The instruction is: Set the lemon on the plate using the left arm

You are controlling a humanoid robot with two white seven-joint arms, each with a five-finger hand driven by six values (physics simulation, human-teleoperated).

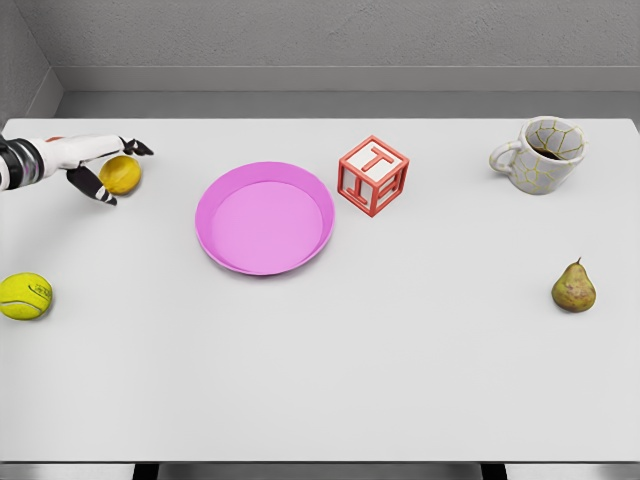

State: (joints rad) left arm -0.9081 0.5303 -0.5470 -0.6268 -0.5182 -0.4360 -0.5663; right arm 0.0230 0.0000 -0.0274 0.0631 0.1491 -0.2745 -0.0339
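The lemon [122, 174], small and yellow, lies on the white table at the far left. My left hand [108, 168] reaches in from the left edge with its dark-tipped fingers [137, 147] spread around the lemon, thumb below and fingers above, not closed on it. The pink plate [227, 190] sits to the right of the lemon, near the table's middle, with nothing on it. My right arm does not show.
A yellow-green tennis ball [25, 296] lies at the left edge in front of my hand. A red letter cube [373, 176] stands just right of the plate. A cracked-pattern mug [541, 154] is at the back right, a pear [574, 287] at the right.
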